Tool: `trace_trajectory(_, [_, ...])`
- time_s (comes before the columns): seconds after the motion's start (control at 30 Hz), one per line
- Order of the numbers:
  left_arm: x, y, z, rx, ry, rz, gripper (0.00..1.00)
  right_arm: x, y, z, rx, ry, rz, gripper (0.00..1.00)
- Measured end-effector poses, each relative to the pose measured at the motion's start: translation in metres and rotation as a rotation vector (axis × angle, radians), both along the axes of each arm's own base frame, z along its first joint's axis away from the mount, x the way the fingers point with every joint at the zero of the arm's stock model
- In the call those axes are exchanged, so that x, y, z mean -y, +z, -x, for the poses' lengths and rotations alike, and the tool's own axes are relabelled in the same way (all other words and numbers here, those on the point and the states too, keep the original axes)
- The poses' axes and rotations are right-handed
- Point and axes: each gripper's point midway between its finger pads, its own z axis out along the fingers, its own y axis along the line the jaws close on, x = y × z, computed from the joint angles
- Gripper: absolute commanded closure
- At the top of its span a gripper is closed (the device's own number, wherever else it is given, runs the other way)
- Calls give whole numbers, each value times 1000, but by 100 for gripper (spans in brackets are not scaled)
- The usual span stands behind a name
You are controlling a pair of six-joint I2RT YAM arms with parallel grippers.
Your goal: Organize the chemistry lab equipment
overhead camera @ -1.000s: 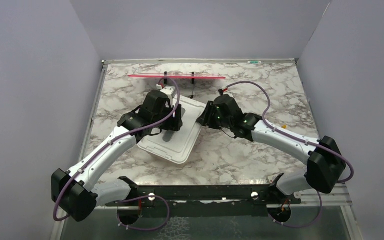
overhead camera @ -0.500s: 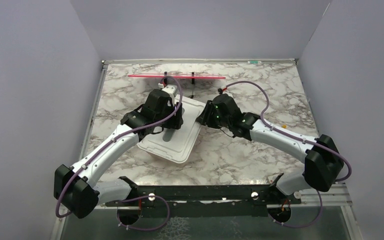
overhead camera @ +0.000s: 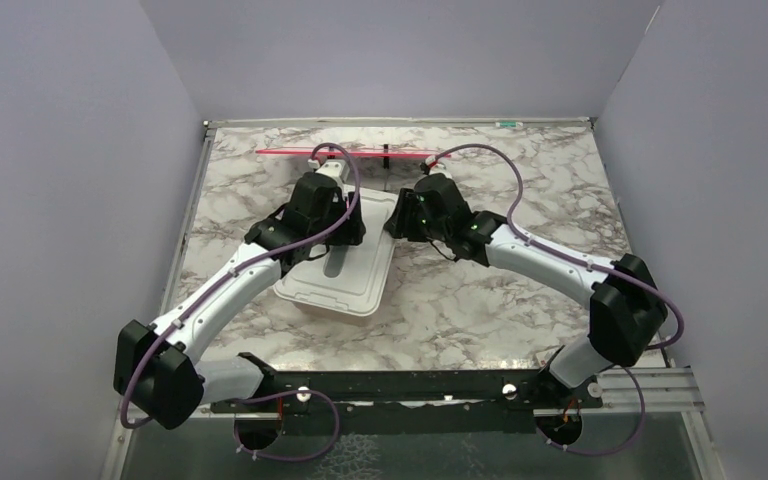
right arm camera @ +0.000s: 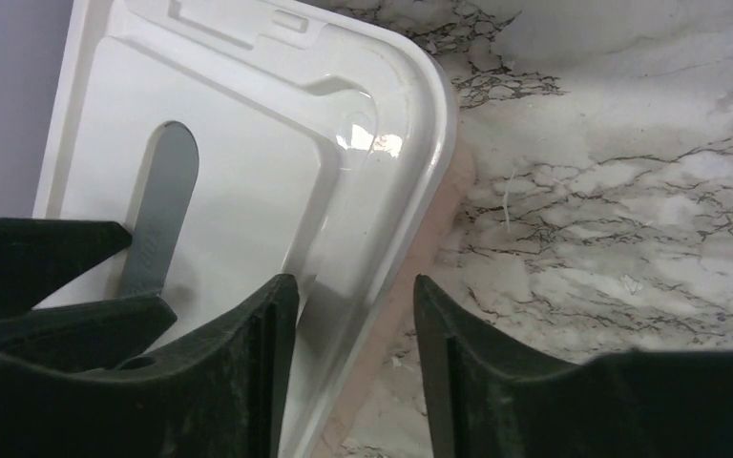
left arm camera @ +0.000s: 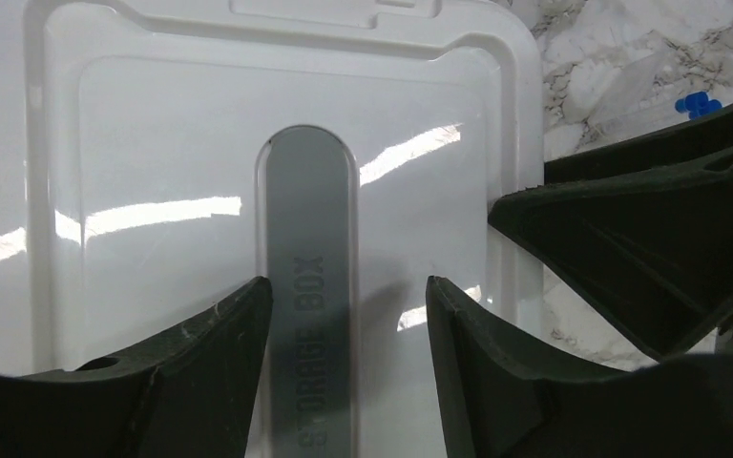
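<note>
A: Start at the near edge. What is there?

B: The black rail that carries both arm bases, then bare marble table. Past that lies a white lid, sitting askew on a pink tub; only a sliver of the tub's rim shows, in the right wrist view.

A: And the grippers?

B: The left gripper is over the lid with its fingers apart. The grey strip marked "STORAGE BOX" runs up between them, hard against the left finger. The right gripper is also spread, and the lid's right edge and the tub rim pass through its gap.

A: Can you see any lab equipment?

B: One blue-capped tube, lying on the marble just off the lid's far right corner. The dark fingers of the right gripper cross in front of it in the left wrist view, so only the cap and part of the clear body show. From above, the right arm hides that spot.

A: What is behind all that?

B: A thin red strip on black posts, near the table's far edge and well apart from the lid.
</note>
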Motion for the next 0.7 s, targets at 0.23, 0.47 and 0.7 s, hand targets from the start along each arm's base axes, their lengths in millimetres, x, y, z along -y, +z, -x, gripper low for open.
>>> trace_trajectory(0.23, [-13, 18, 14, 6, 16, -11, 12, 14, 19, 7, 56, 40, 67, 31])
trace_trajectory(0.47, [-51, 83, 29, 169, 110, -19, 1, 68, 96, 26, 236, -46, 62, 31])
trace_trajectory(0.7, [-106, 135, 61, 320, 258, -41, 1, 162, 118, 52, 292, -278, 208, 27])
